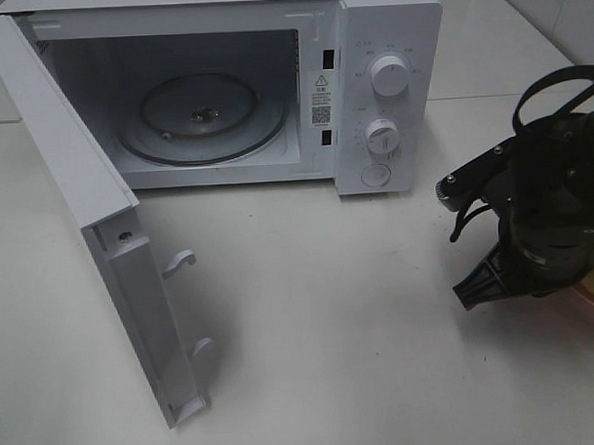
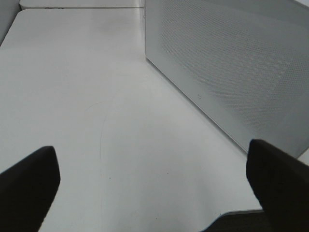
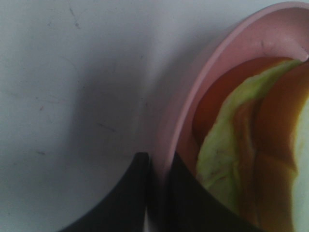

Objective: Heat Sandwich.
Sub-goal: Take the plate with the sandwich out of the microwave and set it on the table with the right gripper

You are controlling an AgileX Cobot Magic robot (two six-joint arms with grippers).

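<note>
We see a microwave [image 1: 272, 77] with a smooth white casing that looks like painted metal, and its side wall [image 2: 231, 63] has a fine pattern of small dots. Inside lies a clear glass turntable [image 1: 201, 116], glossy with reflections. The knobs [image 1: 389, 75] look like white plastic. The table [image 1: 329, 309] is pale, smooth and slightly shiny. The pink plate [image 3: 193, 87] has a smooth, soft gloss. The gripper fingers [image 3: 130, 198] are black and matt.

warning triangle label [image 1: 319, 83] and QR code on microwave [image 1: 390, 83], text illegible
</note>
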